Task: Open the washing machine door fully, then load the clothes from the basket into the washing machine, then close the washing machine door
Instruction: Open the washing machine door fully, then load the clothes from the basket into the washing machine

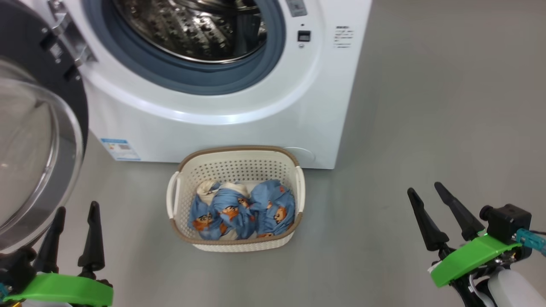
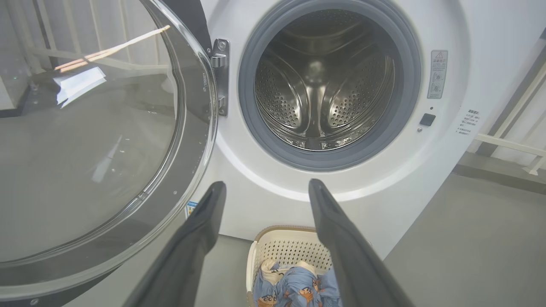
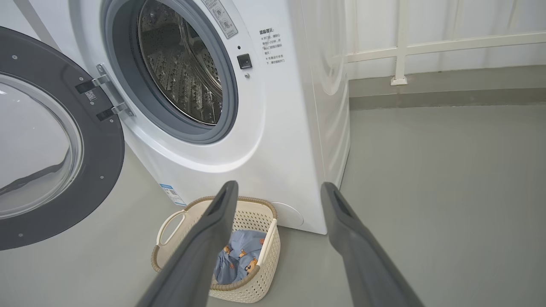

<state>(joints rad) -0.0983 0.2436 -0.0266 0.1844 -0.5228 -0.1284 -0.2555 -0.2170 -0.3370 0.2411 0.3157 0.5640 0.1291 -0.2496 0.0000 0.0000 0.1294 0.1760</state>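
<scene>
The washing machine door [image 1: 38, 140] stood wide open at the left of the washing machine [image 1: 239, 106], its drum bare. The opening step looked done and loading seemed to be in hand. The clothes [image 1: 243, 209] lay bunched in the basket [image 1: 236, 164], on the floor [image 1: 426, 106] just before the machine's lower front. The left claw [image 1: 77, 207] and right claw [image 1: 424, 187] were both spread wide, holding nothing. The next move likely called for one claw to reach down into the basket and pinch a garment.

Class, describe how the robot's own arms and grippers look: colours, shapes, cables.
The left gripper and right gripper each have two long, tapering black fingers on a bright green plate. The right wrist carries a black camera block with a teal cable plug, beside a pale forearm.
</scene>
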